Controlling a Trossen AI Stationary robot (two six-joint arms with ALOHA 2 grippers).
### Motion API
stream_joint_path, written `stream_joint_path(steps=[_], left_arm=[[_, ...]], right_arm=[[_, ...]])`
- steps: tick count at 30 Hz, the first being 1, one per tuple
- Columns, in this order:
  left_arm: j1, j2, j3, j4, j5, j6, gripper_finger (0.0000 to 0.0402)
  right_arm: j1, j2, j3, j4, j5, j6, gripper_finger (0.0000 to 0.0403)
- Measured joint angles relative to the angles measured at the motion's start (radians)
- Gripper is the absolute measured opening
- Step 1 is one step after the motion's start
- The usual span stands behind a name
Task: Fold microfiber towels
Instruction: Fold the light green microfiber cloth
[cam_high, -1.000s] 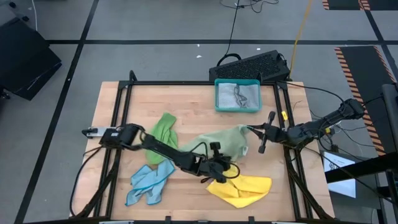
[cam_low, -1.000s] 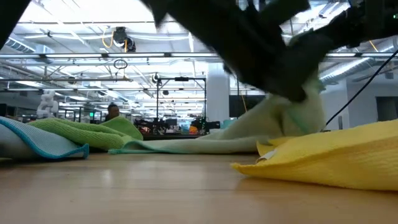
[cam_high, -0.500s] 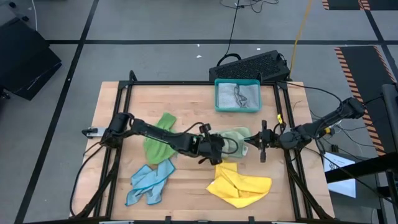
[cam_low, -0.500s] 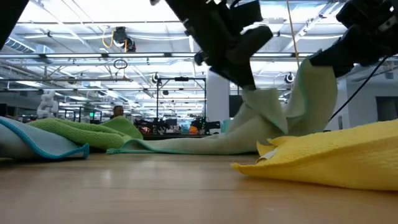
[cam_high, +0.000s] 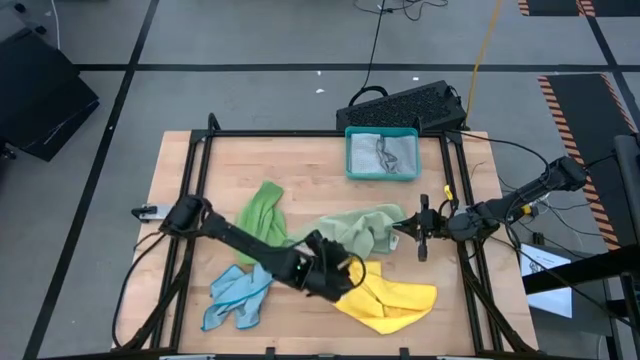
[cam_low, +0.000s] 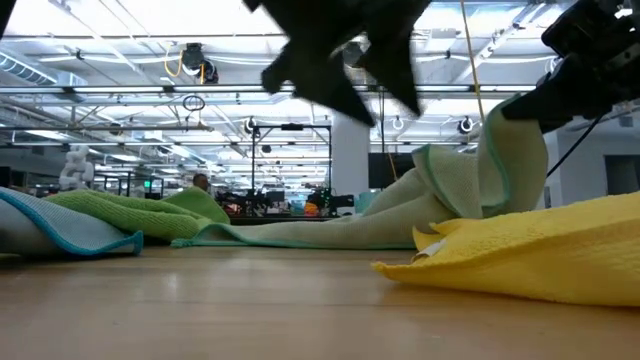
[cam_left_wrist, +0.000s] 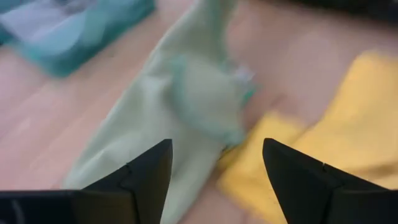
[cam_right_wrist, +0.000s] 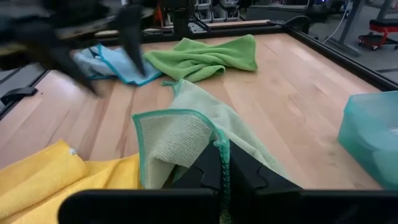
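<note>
Pinching one edge of the pale green towel (cam_right_wrist: 186, 134), the right gripper (cam_right_wrist: 222, 163) has its fingers shut on that hem and holds it lifted, while the left gripper (cam_left_wrist: 214, 163) hovers with fingers spread wide and empty above the cloth's other end, just beside the yellow towel (cam_high: 392, 302). Spread on the bench (cam_high: 300, 160) between bright green towel (cam_high: 258, 212) and yellow one, the pale towel looks light, limp and easily bunched. A corner at the hem seems the surest hold.

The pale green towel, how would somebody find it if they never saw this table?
Start at the teal tray at the table's far edge. Just in front of it lies the pale green towel, between bright green and yellow ones. Only this one has a corner pinched by the right gripper.
</note>
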Motion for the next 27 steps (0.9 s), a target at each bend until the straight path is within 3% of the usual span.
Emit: stream_joint_path(steps=[4,12,18,21,27], left_arm=[[-0.031,0.064,0.001,0.167,-0.028,0.071,0.0255],[-0.04,0.158,-0.001,0.238,-0.253,0.046,0.0255],[0.017,0.159,0.0,0.244,-0.189,0.012,0.0248],[0.045,0.159,0.0,0.244,-0.154,0.018,0.0205],[0.046,0.152,0.0,0.17,-0.101,0.049,0.0024]], right_arm=[[0.0,0.0,0.0,0.016,0.001,-0.01,0.0],[0.0,0.0,0.0,0.017,0.001,-0.015,0.0],[0.0,0.0,0.0,0.019,0.001,-0.015,0.0],[0.0,0.0,0.0,0.019,0.001,-0.027,0.0],[0.0,0.0,0.0,0.017,0.004,-0.057,0.0]])
